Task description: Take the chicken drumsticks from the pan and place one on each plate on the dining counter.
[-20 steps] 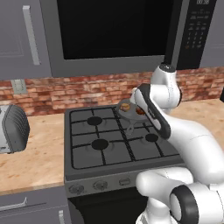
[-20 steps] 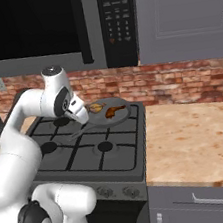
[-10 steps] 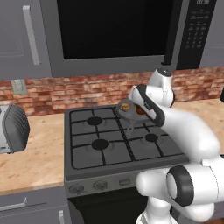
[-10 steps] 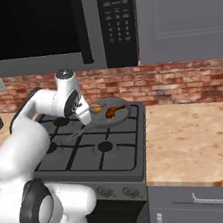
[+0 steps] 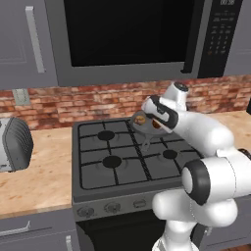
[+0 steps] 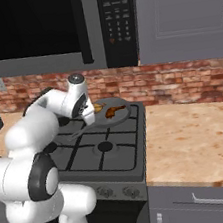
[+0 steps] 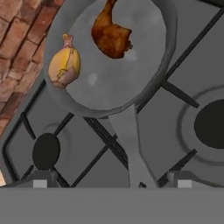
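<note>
A small grey pan (image 7: 114,89) sits on the back right burner of the stove, also seen in the right base view as the pan (image 6: 122,117). In it lie two chicken drumsticks, a golden-tan one (image 7: 64,65) toward the brick wall and a darker reddish-brown one (image 7: 111,36). From the right base view the brown drumstick (image 6: 113,113) and the tan one (image 6: 98,107) both show. My gripper (image 7: 111,180) hangs open just above the pan's handle (image 7: 131,144), fingertips (image 7: 41,179) wide apart and holding nothing. The hand hides part of the pan (image 5: 145,125) from the left. The plates and the dining counter are out of view.
The black stove top (image 5: 117,157) has several burners and raised grates. A microwave (image 5: 127,34) hangs low over it, with a brick wall (image 6: 180,83) behind. A grey toaster (image 5: 14,144) stands on the left worktop. A tan worktop (image 6: 198,136) lies right of the stove.
My hand has crept a little toward the pan while the elbow rose higher. The jaws stay wide open. The pan and drumsticks have not moved.
</note>
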Controlling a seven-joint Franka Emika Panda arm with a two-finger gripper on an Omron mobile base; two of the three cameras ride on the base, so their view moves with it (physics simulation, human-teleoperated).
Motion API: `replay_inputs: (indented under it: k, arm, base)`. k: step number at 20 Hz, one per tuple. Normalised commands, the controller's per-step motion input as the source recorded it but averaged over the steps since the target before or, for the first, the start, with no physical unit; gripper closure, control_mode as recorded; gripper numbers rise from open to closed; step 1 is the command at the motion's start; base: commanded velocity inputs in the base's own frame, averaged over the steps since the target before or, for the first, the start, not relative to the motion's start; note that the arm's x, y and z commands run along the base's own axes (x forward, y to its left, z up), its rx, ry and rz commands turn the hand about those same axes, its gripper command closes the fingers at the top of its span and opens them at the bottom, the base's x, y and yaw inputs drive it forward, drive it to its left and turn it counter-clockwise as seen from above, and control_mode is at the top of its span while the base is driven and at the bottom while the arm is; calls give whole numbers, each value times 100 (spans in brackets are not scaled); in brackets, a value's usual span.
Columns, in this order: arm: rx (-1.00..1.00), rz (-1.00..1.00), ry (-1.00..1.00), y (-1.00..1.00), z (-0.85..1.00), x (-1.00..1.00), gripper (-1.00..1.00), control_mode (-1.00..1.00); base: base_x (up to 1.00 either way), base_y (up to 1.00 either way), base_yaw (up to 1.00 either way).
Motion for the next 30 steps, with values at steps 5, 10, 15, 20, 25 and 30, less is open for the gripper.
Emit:
replay_inputs:
  k: [5,10,15,20,25,30]
  arm:
    - [2,0,-5,0,-25,58,-100,-100]
    - [0,0,-2,0,-29,62,-100,-100]
    - [0,0,-1,0,-20,67,-100,-100]
    - [0,0,0,0,-23,61,-100,-100]
    - [0,0,0,0,-45,46,-100,-100]
    - [0,0,-8,0,-26,49,-100,-100]
  base:
    - [0,0,0]
    - [0,0,0]
    - [0,0,0]
    - [0,0,0]
    - [0,0,0]
    - [0,0,0]
